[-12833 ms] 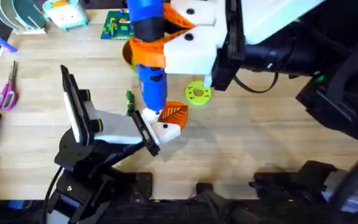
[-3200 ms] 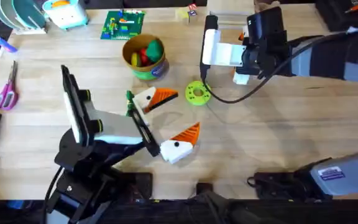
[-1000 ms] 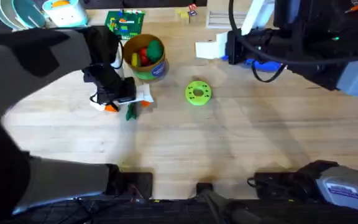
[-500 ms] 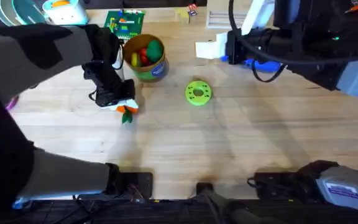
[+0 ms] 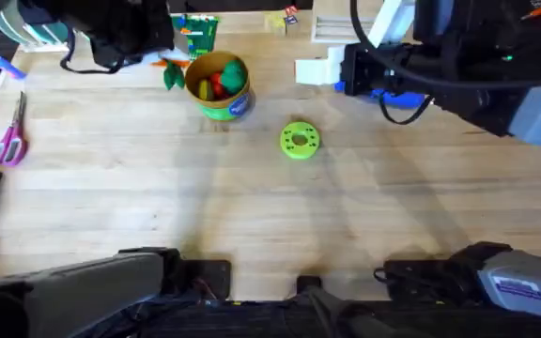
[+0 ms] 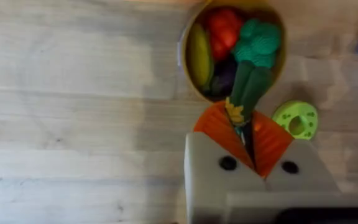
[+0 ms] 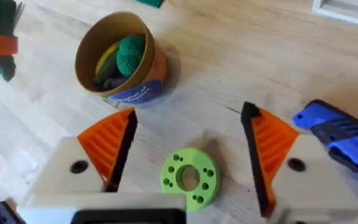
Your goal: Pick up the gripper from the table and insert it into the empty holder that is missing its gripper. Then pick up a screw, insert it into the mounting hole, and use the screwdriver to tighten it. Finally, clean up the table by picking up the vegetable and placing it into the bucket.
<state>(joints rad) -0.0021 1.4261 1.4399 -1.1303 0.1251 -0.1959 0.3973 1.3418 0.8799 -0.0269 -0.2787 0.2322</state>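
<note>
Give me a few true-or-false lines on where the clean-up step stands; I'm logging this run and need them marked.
1. The left gripper is shut on the vegetable. True.
2. The vegetable already lies inside the bucket. False: it hangs in the gripper above the bucket's rim.
3. The right gripper is open, with the green disc on the table below it. True.
4. The bucket is empty. False: it holds red, yellow and green toy pieces.
5. The scissors lie beside the green disc. False: they lie far off, near the table's left edge.
</note>
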